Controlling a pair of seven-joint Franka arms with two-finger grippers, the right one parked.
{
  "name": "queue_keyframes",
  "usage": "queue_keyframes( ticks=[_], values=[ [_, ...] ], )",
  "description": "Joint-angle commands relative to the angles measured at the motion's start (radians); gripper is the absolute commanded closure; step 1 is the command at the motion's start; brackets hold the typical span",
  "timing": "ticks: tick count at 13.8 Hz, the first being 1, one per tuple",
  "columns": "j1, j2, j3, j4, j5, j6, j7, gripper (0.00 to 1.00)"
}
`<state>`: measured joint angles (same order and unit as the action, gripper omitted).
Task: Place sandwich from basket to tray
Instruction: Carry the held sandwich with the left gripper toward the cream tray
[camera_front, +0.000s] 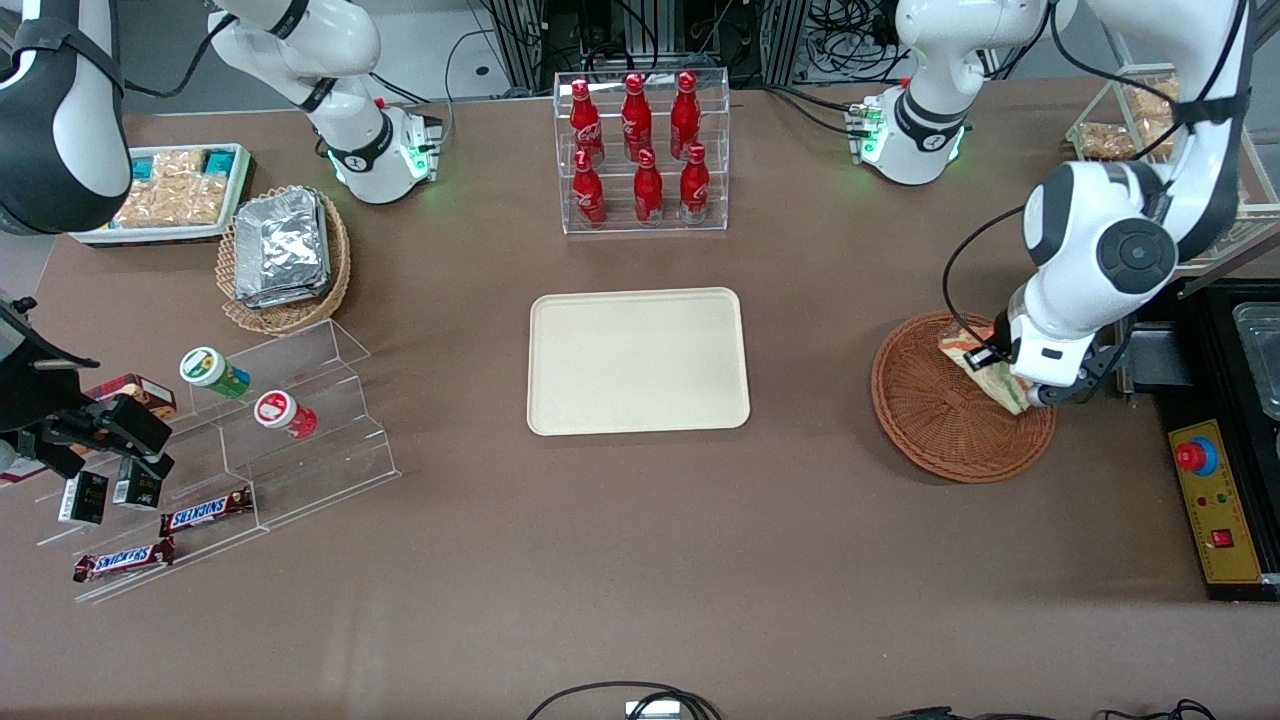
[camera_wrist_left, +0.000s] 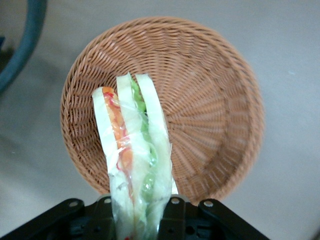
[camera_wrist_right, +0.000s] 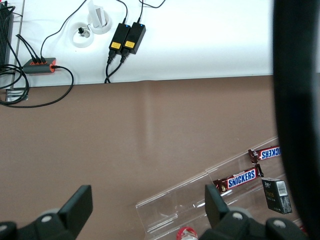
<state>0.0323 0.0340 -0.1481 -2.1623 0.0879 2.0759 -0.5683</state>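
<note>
Currently, front view: claw (camera_front: 1040, 392) of the working arm sits over the inside of the basket (camera_front: 935, 420), a bit toward the working arm's end of the table (camera_front: 640, 560). Claw is closed on the sandwich (camera_front: 985, 368), which shows partly, tilted, above the basket's weave; can't tell here whether it touches the basket. Tray (camera_front: 638, 361) lies flat mid-table, well apart from basket, toward the parked arm's end. Rack of red bottles (camera_front: 641, 150) stands farther from the camera than the tray. Tan basket w/ foil packets (camera_front: 283, 250) and clear stepped stand (camera_front: 250, 450) w/ Snickers bars (camera_front: 205, 512) sit toward the parked arm's end.

Left wrist view: sandwich (camera_wrist_left: 132, 155) clamped between claw (camera_wrist_left: 136, 215) fingers, held edge-on, bread slices and orange, red, green filling visible through clear wrap. Basket (camera_wrist_left: 210, 100) lies below it, nothing else in it.

Right wrist view: bare table (camera_wrist_right: 125, 135), part of the clear stand (camera_wrist_right: 210, 195), Snickers bars (camera_wrist_right: 241, 180). No task items seen in this view.
</note>
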Motion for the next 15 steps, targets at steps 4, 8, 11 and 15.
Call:
queue_keyframes(
  ticks=[4, 8, 11, 15],
  values=[
    [-0.003, 0.015, -0.166, 0.14, 0.007, -0.091, 0.133, 1.0],
    [-0.003, 0.023, -0.292, 0.156, 0.009, -0.086, 0.113, 1.0],
    [-0.003, 0.017, -0.35, 0.156, 0.001, -0.092, 0.101, 1.0],
    [-0.005, 0.027, -0.467, 0.153, -0.004, -0.096, 0.094, 1.0]
  ],
)
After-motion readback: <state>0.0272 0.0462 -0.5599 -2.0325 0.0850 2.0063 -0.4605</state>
